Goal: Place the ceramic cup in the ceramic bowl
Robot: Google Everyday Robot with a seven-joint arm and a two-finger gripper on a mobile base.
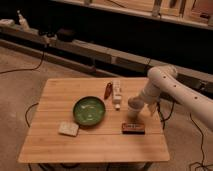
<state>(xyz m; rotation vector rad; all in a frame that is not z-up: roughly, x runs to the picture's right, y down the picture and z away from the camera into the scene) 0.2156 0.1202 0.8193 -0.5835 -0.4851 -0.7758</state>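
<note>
The small white ceramic cup point(133, 104) stands upright on the wooden table point(60, 95), right of centre. The green ceramic bowl point(90, 110) with a pale centre sits to its left, about a hand's width away, with nothing in it. My white arm reaches in from the right and bends down to the cup. My gripper point(141, 106) is right at the cup's right side, partly hidden by the wrist.
A slim white bottle point(117, 92) and a reddish-brown object point(107, 90) lie behind the bowl and cup. A dark flat rectangular object point(133, 128) lies in front of the cup. A pale sponge-like block point(68, 128) sits front left. Cables run over the floor.
</note>
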